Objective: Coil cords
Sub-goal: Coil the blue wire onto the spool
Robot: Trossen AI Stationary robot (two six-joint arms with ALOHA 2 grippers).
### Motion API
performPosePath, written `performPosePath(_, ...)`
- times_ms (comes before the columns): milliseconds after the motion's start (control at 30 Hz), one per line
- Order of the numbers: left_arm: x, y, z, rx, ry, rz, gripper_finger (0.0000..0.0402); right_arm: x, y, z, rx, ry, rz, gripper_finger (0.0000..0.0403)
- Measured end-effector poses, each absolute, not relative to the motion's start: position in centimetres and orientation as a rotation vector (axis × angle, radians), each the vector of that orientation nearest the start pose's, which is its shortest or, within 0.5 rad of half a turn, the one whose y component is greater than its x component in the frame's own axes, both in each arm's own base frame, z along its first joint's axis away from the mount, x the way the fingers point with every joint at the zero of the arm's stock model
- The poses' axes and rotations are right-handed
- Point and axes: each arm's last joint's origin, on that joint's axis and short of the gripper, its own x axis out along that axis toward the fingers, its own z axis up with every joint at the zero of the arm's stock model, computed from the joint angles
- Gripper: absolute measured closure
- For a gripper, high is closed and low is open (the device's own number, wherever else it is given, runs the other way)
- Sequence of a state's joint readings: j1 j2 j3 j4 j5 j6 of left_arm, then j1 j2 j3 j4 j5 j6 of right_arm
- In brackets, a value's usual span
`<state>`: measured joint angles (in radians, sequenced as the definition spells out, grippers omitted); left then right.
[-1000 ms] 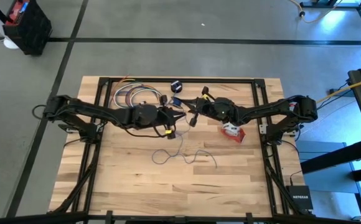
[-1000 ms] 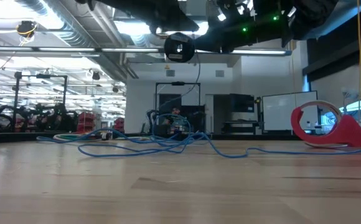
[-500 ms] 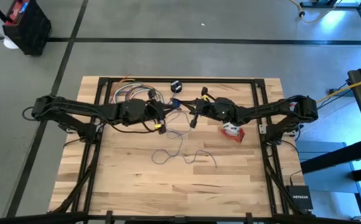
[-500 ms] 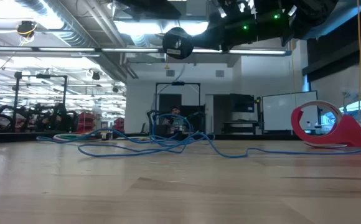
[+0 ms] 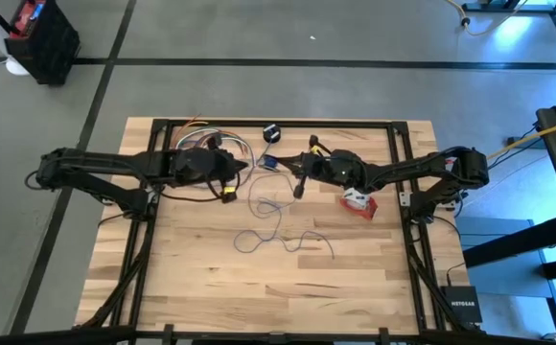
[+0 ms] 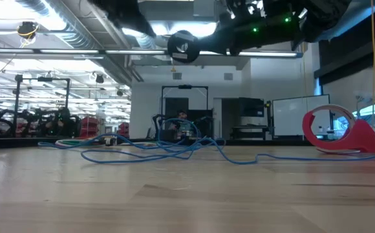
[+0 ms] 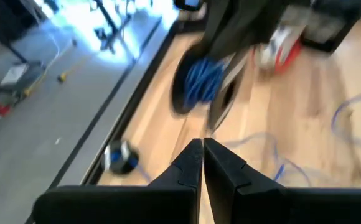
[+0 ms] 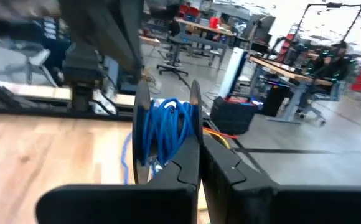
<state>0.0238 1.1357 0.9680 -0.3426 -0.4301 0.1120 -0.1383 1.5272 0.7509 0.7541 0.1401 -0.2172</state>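
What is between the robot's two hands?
A spool of blue cord hangs between the left gripper and the right gripper, held up at the right one's fingertips; both wrist views show it.

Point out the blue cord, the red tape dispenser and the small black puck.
blue cord (image 6: 174,150): low view, on the tangled loops lying on the table.
red tape dispenser (image 6: 342,133): low view, on its red body.
small black puck (image 5: 272,131): high view, on its round top near the table's far edge.
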Motion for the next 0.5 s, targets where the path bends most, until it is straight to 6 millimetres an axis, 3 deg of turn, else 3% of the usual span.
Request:
performPosePath(167,24.2,2.4,30.1,0.199,0.616,0.438,0.0394,31.8,-4.8,23.7,-0.214,0.046,-0.250,0.0393)
performPosePath(500,24.3,2.2,27.4,0.088,0.595,0.446,0.0380,31.8,-4.8,23.7,-0.213,0.045,-0.257,0.0393)
